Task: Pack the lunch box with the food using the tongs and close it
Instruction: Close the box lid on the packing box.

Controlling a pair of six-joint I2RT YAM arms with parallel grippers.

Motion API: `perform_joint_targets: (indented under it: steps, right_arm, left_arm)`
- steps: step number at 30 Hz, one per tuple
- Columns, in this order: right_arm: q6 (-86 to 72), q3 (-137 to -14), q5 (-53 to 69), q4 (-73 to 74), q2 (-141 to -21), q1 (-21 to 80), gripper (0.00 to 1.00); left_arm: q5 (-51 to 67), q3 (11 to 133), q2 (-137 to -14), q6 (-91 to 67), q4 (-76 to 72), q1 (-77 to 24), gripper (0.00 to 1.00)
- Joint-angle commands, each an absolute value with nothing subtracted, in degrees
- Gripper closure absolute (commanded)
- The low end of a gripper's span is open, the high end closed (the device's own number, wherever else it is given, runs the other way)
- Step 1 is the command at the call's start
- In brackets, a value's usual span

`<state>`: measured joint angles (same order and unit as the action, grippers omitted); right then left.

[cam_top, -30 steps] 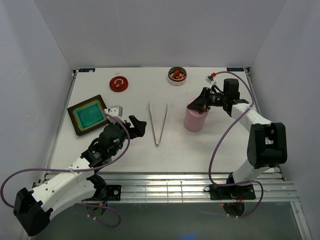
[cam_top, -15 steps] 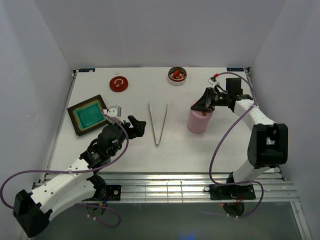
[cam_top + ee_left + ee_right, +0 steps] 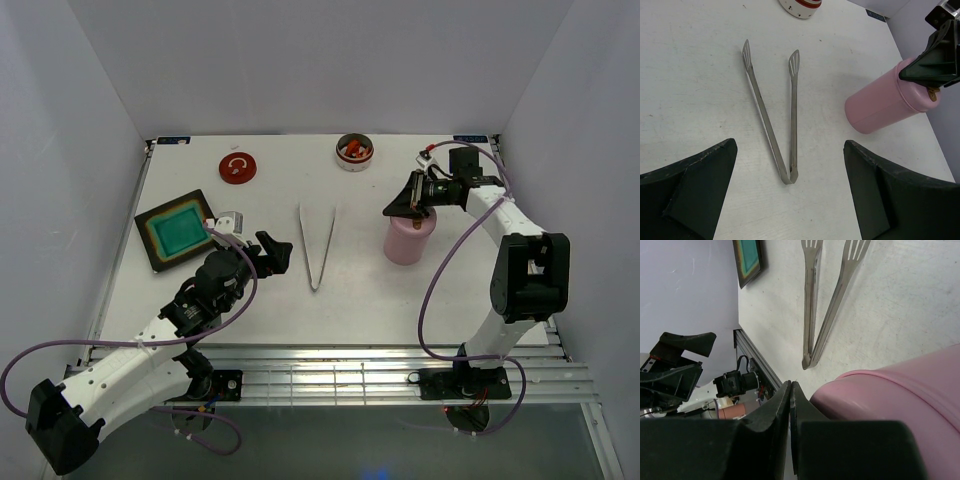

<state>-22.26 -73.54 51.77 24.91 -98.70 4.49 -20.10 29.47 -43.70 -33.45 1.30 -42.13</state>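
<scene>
The tongs (image 3: 315, 280) lie flat mid-table, their joined point toward me. In the left wrist view the tongs (image 3: 793, 115) lie just ahead of my open, empty left gripper (image 3: 790, 150), which hovers near their apex (image 3: 275, 250). The pink cylindrical lunch box (image 3: 408, 243) stands to the right of them. My right gripper (image 3: 398, 207) is shut, its tips against the lunch box's top edge (image 3: 885, 105). Nothing shows between its pads (image 3: 791, 385). Orange and red food (image 3: 354, 150) sits in a small round bowl at the back.
A red round lid (image 3: 237, 167) lies at the back left. A black square tray with a teal inside (image 3: 150, 240) sits at the left, close to my left arm. The bowl's wall (image 3: 801, 5) shows beyond the tongs' tips.
My right gripper has moved to the right and the pink lunch box has slid right with it. The left arm and the tongs have stayed still.
</scene>
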Motion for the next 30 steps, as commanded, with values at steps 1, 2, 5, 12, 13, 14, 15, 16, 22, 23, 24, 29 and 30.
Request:
perform_joint_targets:
  steps: [1, 2, 5, 12, 13, 14, 15, 16, 22, 23, 24, 29, 30]
  right_arm:
    - [-18.11, -68.91, 44.47, 28.04, -103.01, 4.13, 0.92]
    - [-17.93, -68.38, 44.30, 28.04, -102.92, 3.96, 0.92]
    - [-17.32, -68.12, 45.08, 27.86, -102.57, 3.87, 0.92]
    - [-18.37, -74.76, 50.36, 28.21, -99.59, 3.87, 0.92]
    - [-18.63, -76.45, 49.75, 30.21, -99.15, 3.87, 0.92]
    - [-18.72, -78.47, 48.88, 31.37, -98.71, 3.95, 0.92]
    - [-18.89, -80.49, 47.91, 32.42, -98.18, 3.96, 0.92]
    - [-19.07, -84.34, 47.55, 33.21, -97.91, 3.87, 0.92]
    - [-17.76, -92.81, 38.33, 39.72, -95.19, 3.95, 0.92]
    - [-17.49, -92.73, 35.10, 40.77, -94.05, 4.04, 0.92]
    - [-17.23, -92.20, 33.33, 40.96, -93.43, 4.04, 0.92]
    - [-15.12, -88.08, 21.91, 43.42, -89.66, 4.74, 0.92]
    - [-14.94, -87.37, 20.93, 42.98, -89.21, 4.83, 0.92]
  left_arm:
    - [-19.25, 29.18, -43.07, -33.40, 0.79, -42.19, 0.02]
    - [-19.16, 29.18, -43.33, -33.40, 0.70, -42.19, 0.02]
    - [-19.25, 29.18, -43.24, -33.40, 0.70, -42.19, 0.02]
    - [-19.42, 29.00, -43.33, -33.40, 0.70, -42.19, 0.02]
    - [-19.42, 29.18, -43.42, -33.31, 0.70, -42.19, 0.02]
    - [-19.42, 29.27, -43.33, -33.31, 0.70, -42.19, 0.02]
    - [-19.34, 29.27, -43.33, -33.31, 0.70, -42.19, 0.02]
    - [-19.34, 29.27, -43.33, -33.31, 0.70, -42.19, 0.02]
    - [-19.51, 29.00, -42.54, -33.22, 0.79, -42.19, 0.02]
    - [-19.51, 29.00, -42.54, -33.22, 0.79, -42.19, 0.02]
    - [-19.42, 29.00, -42.45, -33.22, 0.70, -42.10, 0.02]
    - [-18.90, 29.18, -43.15, -33.31, 0.70, -42.19, 0.02]
    - [-18.81, 29.18, -43.24, -33.31, 0.53, -42.19, 0.02]
